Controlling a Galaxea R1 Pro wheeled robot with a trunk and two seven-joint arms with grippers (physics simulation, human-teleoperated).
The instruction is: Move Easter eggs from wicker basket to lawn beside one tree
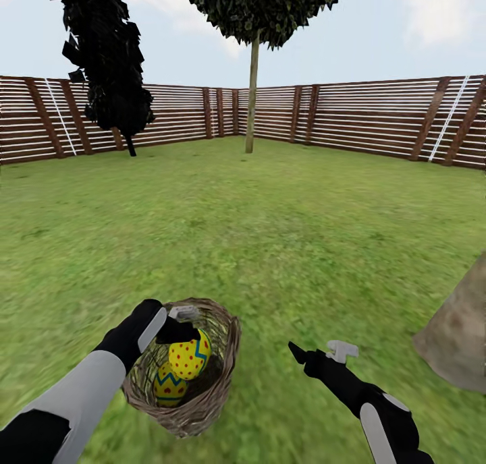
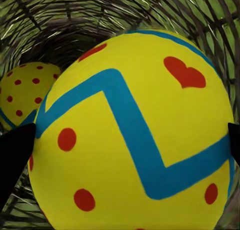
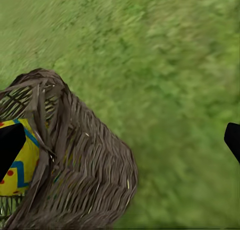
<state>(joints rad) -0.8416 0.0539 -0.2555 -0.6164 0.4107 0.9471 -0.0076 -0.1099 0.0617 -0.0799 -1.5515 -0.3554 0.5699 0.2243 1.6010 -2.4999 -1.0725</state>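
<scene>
The robot's two black-and-grey arms enter from the lower edge of the head view. The left pincer (image 1: 181, 324) reaches into the round brown wicker basket (image 1: 223, 383) at lower centre-left of the frame. In the left wrist view its dark fingertips (image 2: 15, 155) sit at either side of a yellow egg with red dots and a blue zigzag stripe (image 2: 132, 135), apparently closed on that egg; contact itself is not clearly visible. A second yellow red-dotted egg (image 1: 169, 385) lies lower in the basket, just beside the first. A third egg cannot be made out. The right pincer (image 1: 317, 353) hovers open above the mottled green lawn (image 1: 283, 235), right of the basket and apart from it. A thick pale grey-brown trunk (image 1: 459, 339) stands at the right edge. A brown slatted wooden fence (image 1: 378, 113) crosses the upper frame, with a thin-trunked tree (image 1: 252, 79) at upper centre and a dark bushy tree (image 1: 108, 59) at upper left.
</scene>
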